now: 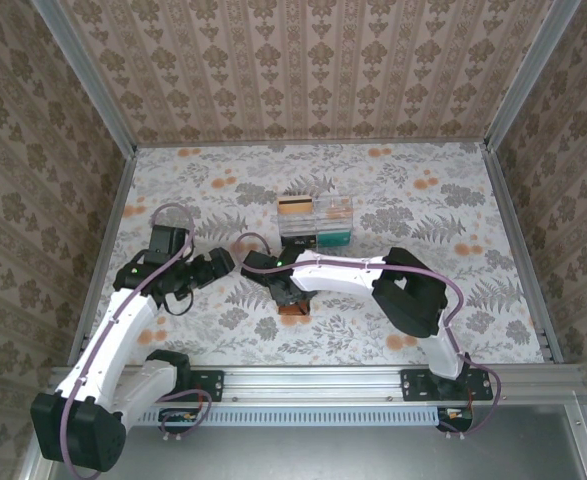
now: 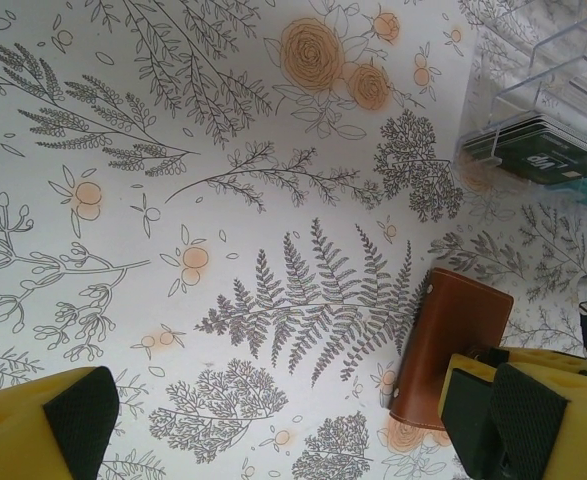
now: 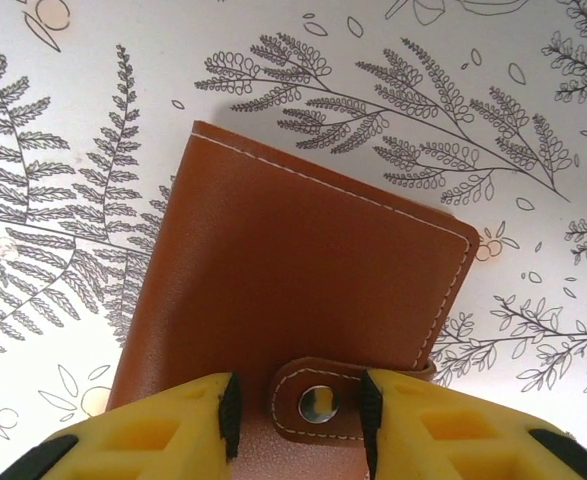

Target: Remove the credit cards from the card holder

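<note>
- Worktop point(image 1: 461, 310): flat, matte, printed with grey ferns and orange blooms; patterned wall panels enclose it.
- Card holder point(image 3: 293, 280): lies flat near the worktop's middle, directly under the right gripper point(image 3: 298, 400). It is closed. The cover is smooth reddish-brown leather-look material with pale edge stitching and rounded corners.
- Snap tab point(image 3: 318, 403): a short rounded strap with a bright metal stud, folded over the cover's edge and apparently fastened.
- Right gripper: yellow jaws with black pads stand partly apart, one either side of the stud. A gap shows between one pad and the tab's end, so nothing is clamped.
- Left gripper point(image 2: 273, 430): jaws fully spread, holding nothing, off to the card holder's left.
- Clear plastic box point(image 1: 316, 220): rigid, compartmented, sits beyond the card holder and apart from it.
- Step in hand, as judged: releasing the snap. No card is out yet.
- Next move calls for catching the tab's free end and lifting it off the stud. The thin cover will likely slide or lift unless the left gripper pins it.
</note>
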Motion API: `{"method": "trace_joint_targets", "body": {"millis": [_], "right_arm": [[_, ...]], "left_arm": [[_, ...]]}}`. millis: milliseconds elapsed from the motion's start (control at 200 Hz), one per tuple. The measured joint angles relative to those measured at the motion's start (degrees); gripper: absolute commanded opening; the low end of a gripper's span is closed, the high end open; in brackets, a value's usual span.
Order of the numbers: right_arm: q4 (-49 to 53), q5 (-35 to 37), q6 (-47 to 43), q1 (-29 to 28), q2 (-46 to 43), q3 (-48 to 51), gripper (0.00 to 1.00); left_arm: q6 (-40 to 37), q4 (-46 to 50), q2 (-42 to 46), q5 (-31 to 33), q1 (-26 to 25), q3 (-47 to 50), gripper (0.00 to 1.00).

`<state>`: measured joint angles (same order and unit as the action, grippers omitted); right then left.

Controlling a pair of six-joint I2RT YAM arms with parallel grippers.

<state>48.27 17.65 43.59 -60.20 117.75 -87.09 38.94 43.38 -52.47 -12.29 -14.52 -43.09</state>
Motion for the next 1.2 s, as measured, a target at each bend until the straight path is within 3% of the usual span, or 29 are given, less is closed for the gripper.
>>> {"method": "trace_joint_targets", "body": {"millis": [55, 330, 455, 520, 690, 775, 925, 1200], "right_arm": [[0.0, -0.1, -0.2, 0.0, 0.2, -0.2, 0.33], [0.4, 0.4, -0.4, 0.0, -0.3, -0.3, 0.0], [-0.1, 0.4, -0.3, 0.1, -0.7, 0.1, 0.0], [-0.7, 0.3, -0.3, 0.1, -1.4, 0.9, 0.0], [-4.7, -0.8, -0.3, 0.6, -4.3, 4.1, 0.0], [-7.3, -2.0, -0.3, 1.0, -6.0, 5.9, 0.0], [-12.1, -4.1, -0.3, 1.8, -8.3, 8.8, 0.0], [-16.6, -6.1, -0.6, 2.2, -8.5, 9.9, 0.0]], "left_arm": [[0.0, 0.0, 0.0, 0.0, 0.0, 0.0, 1.0], [0.0, -0.3, 0.0, -1.7, 0.0, 0.3, 0.99], [0.3, -2.3, 0.0, -4.6, 0.0, 1.9, 0.9], [0.9, -3.8, -0.3, -6.8, 0.0, 3.1, 0.78], [3.2, -8.7, -2.6, -13.0, 0.0, 5.4, 0.23], [4.9, -12.1, -4.9, -16.4, 0.0, 6.3, 0.0], [8.1, -19.0, -11.0, -21.1, -1.4, 7.0, 0.0], [13.7, -30.7, -23.9, -25.9, -8.7, 6.6, 0.0]]}}
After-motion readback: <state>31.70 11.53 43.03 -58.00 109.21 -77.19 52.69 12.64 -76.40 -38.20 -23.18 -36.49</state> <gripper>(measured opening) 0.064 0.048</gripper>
